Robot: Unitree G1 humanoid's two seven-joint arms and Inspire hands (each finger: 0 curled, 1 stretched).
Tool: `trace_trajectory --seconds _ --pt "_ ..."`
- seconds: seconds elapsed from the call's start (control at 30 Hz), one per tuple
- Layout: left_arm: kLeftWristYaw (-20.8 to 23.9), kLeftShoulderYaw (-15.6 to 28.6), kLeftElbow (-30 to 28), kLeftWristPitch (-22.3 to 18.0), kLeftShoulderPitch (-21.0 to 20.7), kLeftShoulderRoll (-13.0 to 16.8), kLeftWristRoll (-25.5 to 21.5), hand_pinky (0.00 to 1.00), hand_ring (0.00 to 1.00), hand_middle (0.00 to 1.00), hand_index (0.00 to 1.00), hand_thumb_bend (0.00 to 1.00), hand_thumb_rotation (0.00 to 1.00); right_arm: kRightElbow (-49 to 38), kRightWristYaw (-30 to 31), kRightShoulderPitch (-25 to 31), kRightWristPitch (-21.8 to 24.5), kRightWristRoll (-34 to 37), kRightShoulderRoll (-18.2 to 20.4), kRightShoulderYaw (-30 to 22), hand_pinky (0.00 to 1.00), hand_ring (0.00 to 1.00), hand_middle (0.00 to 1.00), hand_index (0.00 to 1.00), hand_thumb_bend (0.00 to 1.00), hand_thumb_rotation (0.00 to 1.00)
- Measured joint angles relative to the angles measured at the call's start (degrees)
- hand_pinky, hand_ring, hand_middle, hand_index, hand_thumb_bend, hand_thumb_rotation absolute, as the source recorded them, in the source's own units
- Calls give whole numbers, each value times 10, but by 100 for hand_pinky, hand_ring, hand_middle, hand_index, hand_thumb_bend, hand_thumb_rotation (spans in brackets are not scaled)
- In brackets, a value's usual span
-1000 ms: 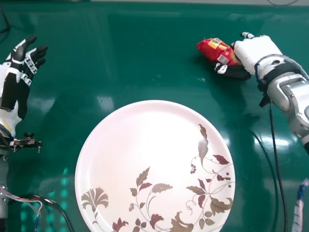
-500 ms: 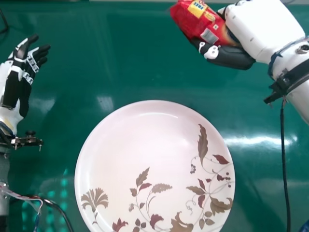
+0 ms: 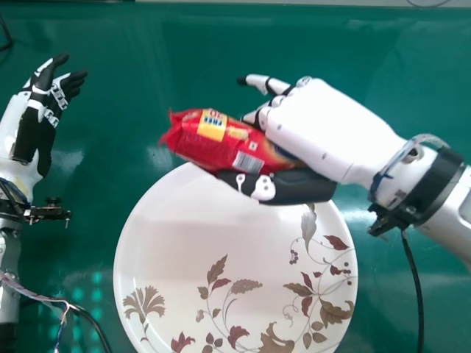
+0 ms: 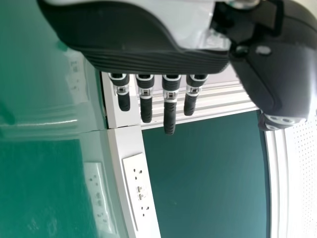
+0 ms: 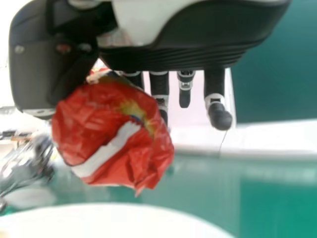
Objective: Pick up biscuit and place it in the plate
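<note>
the white-and-black right robot hand (image 3: 316,136) has its thumb and fingers closed round the red, crinkly biscuit packet (image 3: 224,143), holding it above the far part of the round white plate with brown leaf patterns (image 3: 176,243). the left robot hand (image 3: 40,121), fingers relaxed and open, is over the glossy green table (image 3: 147,44).

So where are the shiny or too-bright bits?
Head view: pale glare patches on the green table, teal light dots left of the plate; left wrist view: a socket panel mirrored in shiny green; right wrist view: the plate nearly plain white.
</note>
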Motion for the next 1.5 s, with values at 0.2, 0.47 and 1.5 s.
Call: trace_trajectory --seconds 0.2,0.47,1.5 --pt "2 -1 0 0 -2 -1 1 100 94 87 99 73 83 -4 53 49 -6 -1 1 29 8 43 47 48 51 0" --pt "6 -2 16 -8 -6 -3 2 100 94 86 100 75 81 10 88 75 -7 -5 6 50 9 41 46 49 51 0" --pt "-2 -3 58 -33 -28 -3 1 100 96 89 100 73 82 37 76 54 -2 -1 34 6 69 88 97 99 97 79"
